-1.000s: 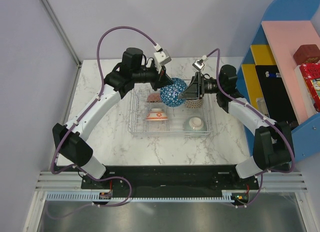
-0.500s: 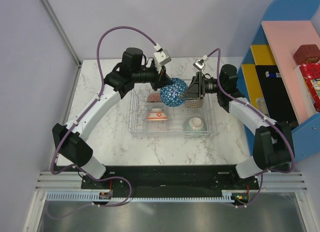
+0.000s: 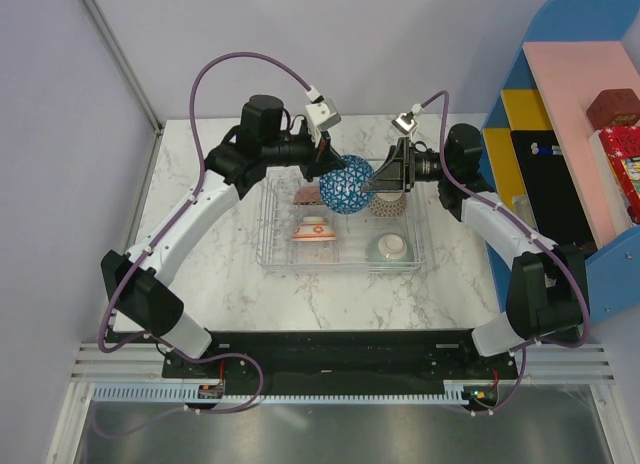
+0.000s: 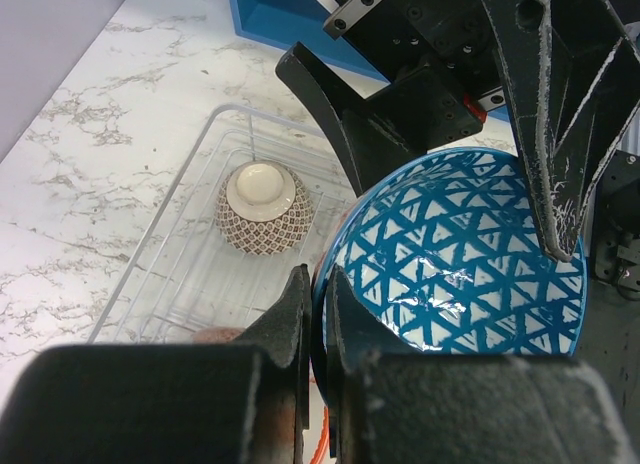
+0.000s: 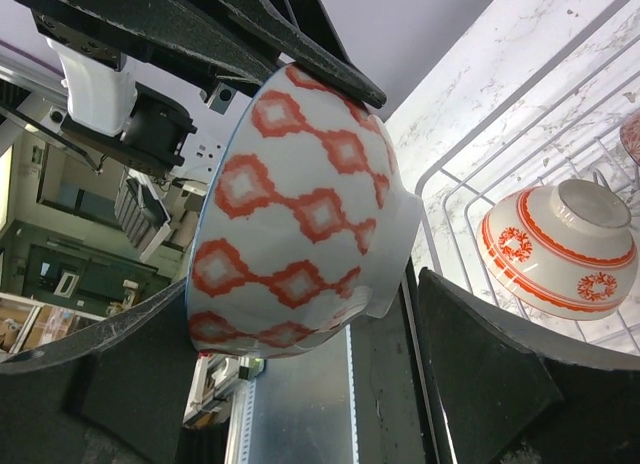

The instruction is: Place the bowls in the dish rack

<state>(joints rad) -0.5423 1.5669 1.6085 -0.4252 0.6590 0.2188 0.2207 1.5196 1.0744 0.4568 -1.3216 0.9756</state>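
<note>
Tabletop (image 3: pixel 330 304): white marble, carrying the rack in the middle, out in front of both arms.

Dish rack (image 3: pixel 340 268): clear and ribbed, lying flat under the two hands, with four bowls in it.

Left hand (image 4: pixel 320 294): closed narrow, pinching the rim of the held bowl with one finger inside and one outside.

Right hand (image 3: pixel 383 184): spread wide, with a finger on either side of the same bowl. I cannot tell whether its pads press on it.

Held bowl (image 4: pixel 460 274): up in the air over the far middle of the rack, tipped on edge. It has blue lattice inside and red-orange diamonds on white outside.

Bowls in the rack: all foot-up as far as I can see. The red-and-white bowl (image 3: pixel 313 228) is near left and the pale bowl (image 3: pixel 390 247) near right. The beige lattice bowl (image 3: pixel 385 209) is far right, and a reddish bowl (image 3: pixel 307 196) is far left, half hidden by the arm.

Step in hand: this looks to me like a pass or a two-handed steadying of the last bowl before it goes down.

Doing it well: both hands should share the weight for a moment, so the right hand should be firmly on before the left lets go. The bowl then wants turning foot-up and lowering into the free ribs between the two near bowls.

Risk: a rim pinch on glazed ceramic is slippery, and the bowl hangs right above the racked ones.
</note>
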